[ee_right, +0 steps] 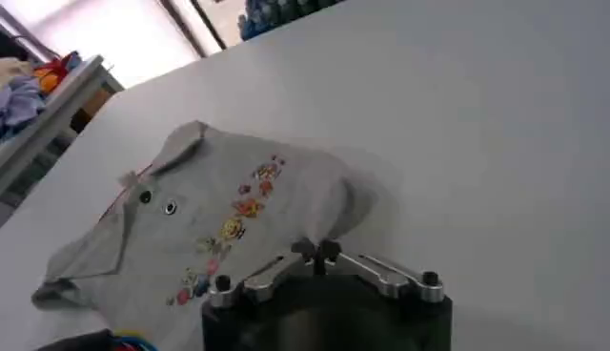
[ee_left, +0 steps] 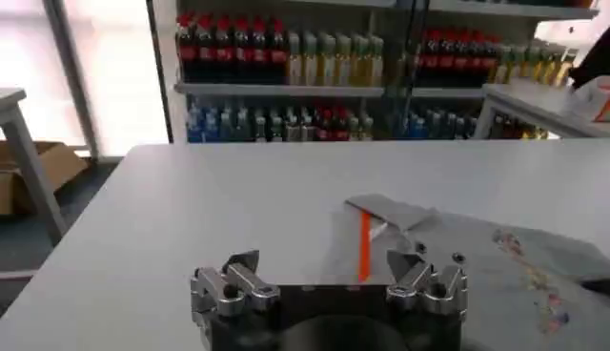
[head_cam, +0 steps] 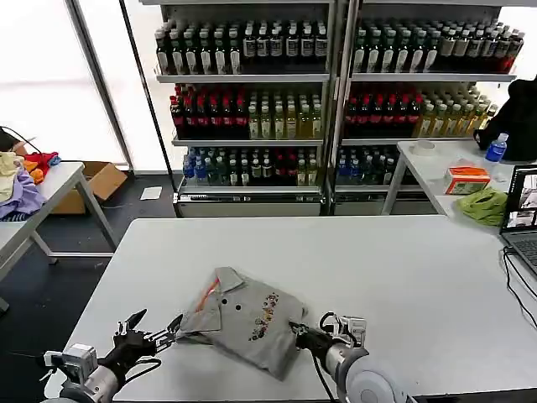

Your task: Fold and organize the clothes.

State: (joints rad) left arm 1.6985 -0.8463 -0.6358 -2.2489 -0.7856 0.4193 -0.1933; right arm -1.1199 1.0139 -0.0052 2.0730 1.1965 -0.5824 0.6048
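Centrally, toward 6 o'clock on the white rectangular table (head_cam: 403, 277) in the head view, lies the light grey cotton shirt (head_cam: 243, 319) with a small multicoloured chest print (head_cam: 262, 314), two buttons and an orange-red strip of collar trim (head_cam: 207, 293). It is partly folded into a compact, slightly rumpled shape, collar toward 10 o'clock and lower hem toward 5 o'clock.

Left end effector (head_cam: 151, 329): at 9 o'clock of the shirt, low over the table, its fingers spread apart. One fingertip lies at the shirt's near-left edge; whether it touches the cloth cannot be told. In the left wrist view the same end effector (ee_left: 325, 266) shows two separated finger assemblies, with the collar and its orange-red trim (ee_left: 364, 246) just beyond them.

Right end effector (head_cam: 304, 334): at 3 o'clock of the shirt, at the garment's near-right hem. In the right wrist view its fingertips (ee_right: 316, 253) meet, pressed together at the edge of the grey fabric (ee_right: 219, 210), which bunches slightly there; it appears to pinch the hem.

Background: shelving racks of coloured bottles (head_cam: 252, 117) at 12 o'clock; a side table (head_cam: 50, 197) with lilac, yellow and red garments (head_cam: 21, 180) at 9 o'clock; a second table (head_cam: 440, 168) with a lime-green cloth (head_cam: 485, 206) at 2 o'clock.
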